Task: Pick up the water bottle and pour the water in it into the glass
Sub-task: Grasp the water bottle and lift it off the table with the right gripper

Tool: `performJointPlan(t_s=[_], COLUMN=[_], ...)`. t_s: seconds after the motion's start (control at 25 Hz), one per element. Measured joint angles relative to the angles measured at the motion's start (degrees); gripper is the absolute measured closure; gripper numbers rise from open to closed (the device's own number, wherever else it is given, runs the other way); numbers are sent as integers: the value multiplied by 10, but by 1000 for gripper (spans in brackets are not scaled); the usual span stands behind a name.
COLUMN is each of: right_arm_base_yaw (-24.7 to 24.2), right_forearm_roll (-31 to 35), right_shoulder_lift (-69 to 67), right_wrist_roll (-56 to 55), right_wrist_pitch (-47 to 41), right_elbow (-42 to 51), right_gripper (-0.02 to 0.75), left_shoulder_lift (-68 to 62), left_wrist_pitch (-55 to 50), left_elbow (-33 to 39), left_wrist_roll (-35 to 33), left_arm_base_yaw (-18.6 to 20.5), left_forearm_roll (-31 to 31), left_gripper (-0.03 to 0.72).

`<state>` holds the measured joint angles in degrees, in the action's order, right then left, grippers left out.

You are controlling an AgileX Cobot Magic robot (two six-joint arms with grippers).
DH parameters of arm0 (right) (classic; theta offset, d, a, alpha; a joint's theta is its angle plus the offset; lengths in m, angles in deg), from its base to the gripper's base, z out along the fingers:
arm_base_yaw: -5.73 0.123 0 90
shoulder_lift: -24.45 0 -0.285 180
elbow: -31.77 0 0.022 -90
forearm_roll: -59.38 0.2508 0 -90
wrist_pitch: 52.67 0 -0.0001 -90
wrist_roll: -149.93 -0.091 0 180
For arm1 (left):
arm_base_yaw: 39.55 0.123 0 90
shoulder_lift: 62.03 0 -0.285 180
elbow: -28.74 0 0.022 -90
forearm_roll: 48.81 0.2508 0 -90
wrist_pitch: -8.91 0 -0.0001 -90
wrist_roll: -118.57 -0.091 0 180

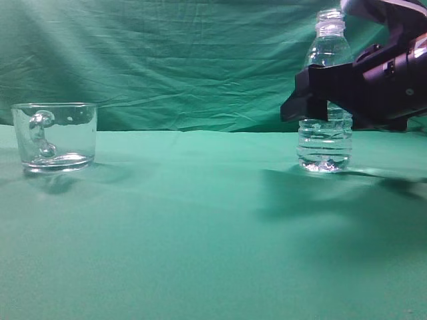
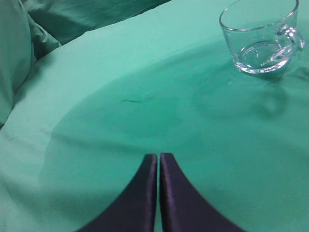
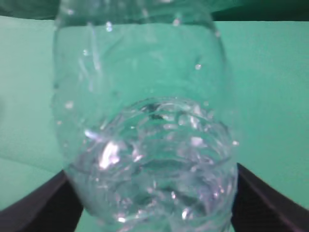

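The water bottle (image 1: 325,143) stands upright on the green cloth at the right, clear, ribbed, without a cap. The water (image 1: 325,152) shows as glints in its lower part. My right gripper (image 1: 313,100) reaches in from the right at the bottle's mid-body. In the right wrist view the bottle (image 3: 145,121) fills the space between the two dark fingers, which lie against its sides. The glass (image 1: 57,137), a short clear mug with a looped handle, stands far left and looks empty. In the left wrist view the glass (image 2: 260,41) is far ahead at upper right, and my left gripper (image 2: 158,157) is shut and empty above the cloth.
A green cloth (image 1: 200,220) covers the table and hangs as a wrinkled backdrop (image 1: 167,60) behind it. Bunched folds of cloth (image 2: 19,53) lie at the left of the left wrist view. Bare cloth lies between the glass and the bottle.
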<state>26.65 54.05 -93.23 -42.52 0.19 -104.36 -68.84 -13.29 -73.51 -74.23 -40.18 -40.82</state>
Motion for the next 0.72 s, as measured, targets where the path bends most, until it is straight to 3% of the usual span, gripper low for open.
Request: performJointPlan(t_s=[0.16,0.24,0.48,0.56,0.6,0.72], right_arm_base_yaw=[0,0,0,0,0,0], right_forearm_roll=[2,2,2,2,2,2], right_shoulder_lift=[-2,-3,-4,-4,-4,-4], right_wrist_roll=[1,2,4,5,5,7], right_wrist_pitch=[10,13,14,14,14,15], right_elbow=[0,0,0,0,0,0], right_gripper=[256,263,453,449,491,476], left_shoulder_lift=[0,0,0,0,0,0], left_wrist_pitch=[0,0,0,0,0,0], left_elbow=[0,0,0,0,0,0], left_wrist_roll=[0,0,0,0,0,0], left_arm_base_yaw=[0,0,0,0,0,0], left_forearm_roll=[0,0,0,0,0,0], left_gripper=[688,688,688,688,688,688])
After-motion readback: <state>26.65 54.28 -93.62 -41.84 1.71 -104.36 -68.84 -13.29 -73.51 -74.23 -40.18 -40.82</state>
